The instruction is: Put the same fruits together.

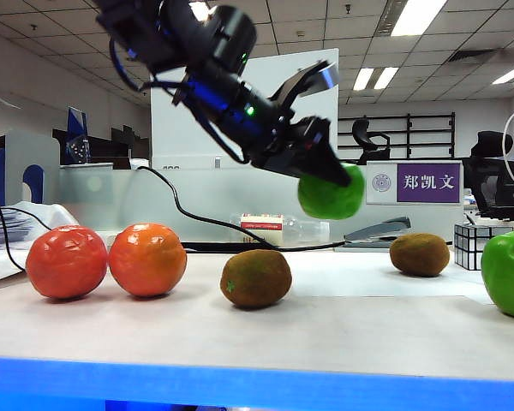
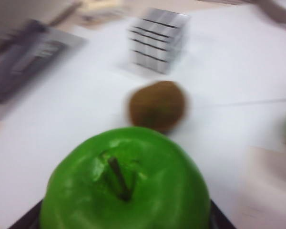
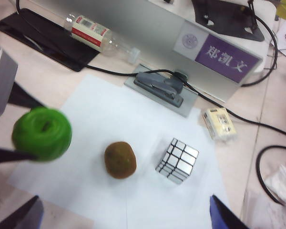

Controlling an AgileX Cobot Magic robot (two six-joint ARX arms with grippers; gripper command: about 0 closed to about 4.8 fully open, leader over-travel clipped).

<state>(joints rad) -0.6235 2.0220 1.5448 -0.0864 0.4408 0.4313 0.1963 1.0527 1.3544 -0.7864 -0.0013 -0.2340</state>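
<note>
- Office background with ceiling lights, desks and a purple name sign [image 1: 427,182]; white table [image 1: 343,334] in front, part of it covered by a white paper sheet [image 3: 133,191].
- Left gripper [image 1: 330,175] — raised above the table in the exterior view, jaws clamped on a green apple [image 1: 331,193]. Left wrist view shows that apple [image 2: 126,186] filling the near field, stem up, black jaw tips just showing at either side; picture blurred.
- Right gripper [image 3: 126,217] — only its two finger tips show at the edge of the right wrist view, set wide apart with nothing between them, high over the paper.
- Two oranges [image 1: 67,261] [image 1: 147,259] sit side by side at the left of the table, touching or nearly so.
- One kiwi [image 1: 255,278] lies near the middle, just right of the oranges.
- Second kiwi [image 1: 420,254] rests farther back on the right; in the right wrist view it [image 3: 120,160] lies on the paper beside a mirrored cube [image 3: 177,161], apart from it.
- Second green apple [image 1: 509,274] stands at the far right edge, partly cut off.
- Behind the paper — a stapler [image 3: 161,87] and a plastic bottle [image 3: 97,33] lying on its side.
</note>
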